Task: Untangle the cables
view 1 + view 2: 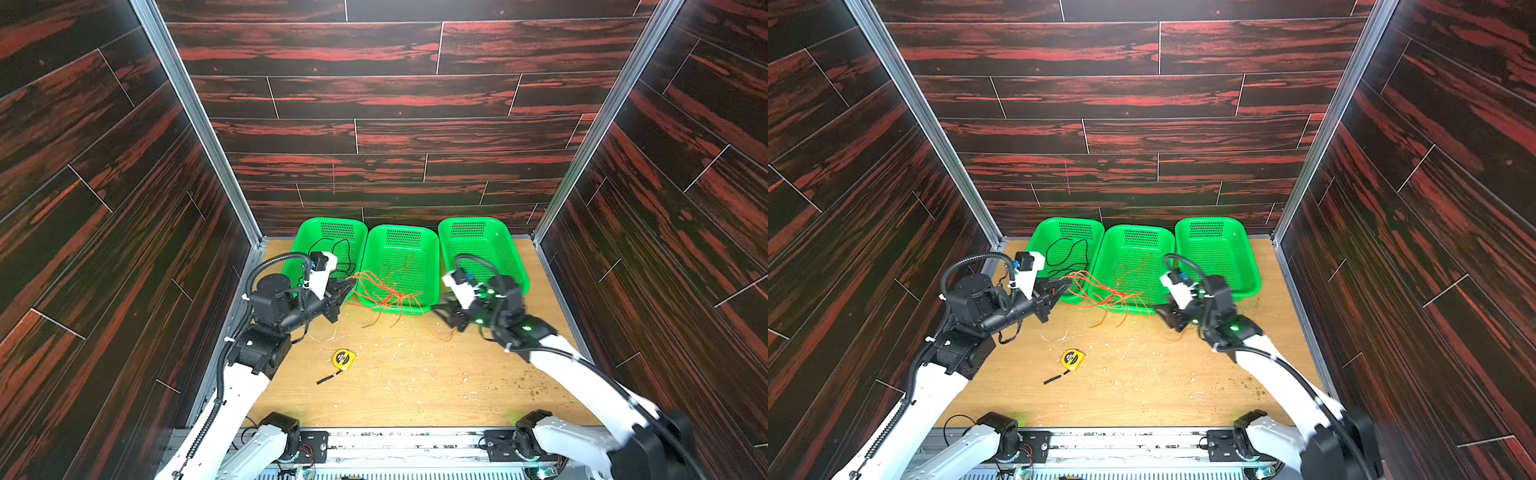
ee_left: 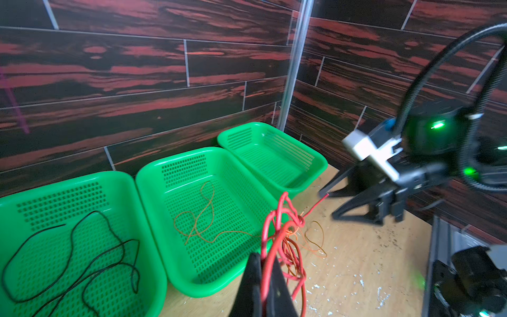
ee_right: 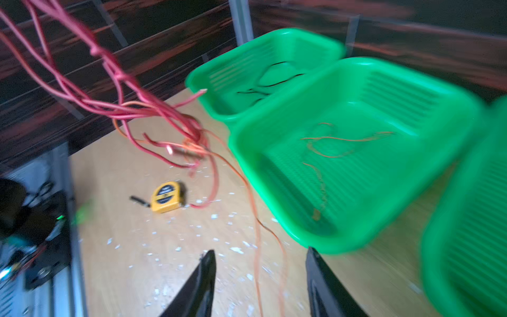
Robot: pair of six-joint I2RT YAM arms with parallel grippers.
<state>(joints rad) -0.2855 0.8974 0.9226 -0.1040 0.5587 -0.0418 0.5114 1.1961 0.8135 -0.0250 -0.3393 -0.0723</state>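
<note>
Dark red wood-grain walls (image 1: 374,104) closed in three sides of a pale wooden tabletop (image 1: 415,374) flecked with white chips. Three green baskets stood in a row at the back wall: left basket (image 1: 332,220), middle basket (image 1: 401,227), right basket (image 1: 471,219).

- Black cable (image 2: 72,236): lay loosely looped inside the left basket, apart from the others.
- Orange cable (image 2: 213,203): part of it curled on the floor of the middle basket. The rest ran over that basket's front rim and mixed into the red bunch, with thin strands trailing onto the tabletop.
- Red cable (image 2: 274,243): a knotted bunch of loops hung in the air from my left claw (image 1: 349,286). In both top views it spread across the front rim of the middle basket, loose ends drooping toward the tabletop.
- Left claw: clamped tight on the red cable, held above the tabletop just in front of the gap between the left and middle baskets.
- Right claw (image 3: 260,250): fingers stood well apart with nothing gripped. It hung well above the tabletop near the front corner of the right basket. One red end pointed toward it; I could not tell whether they touched.
- Yellow tape measure (image 1: 344,358): lay on the tabletop nearer my base, well apart from the cables.
</note>
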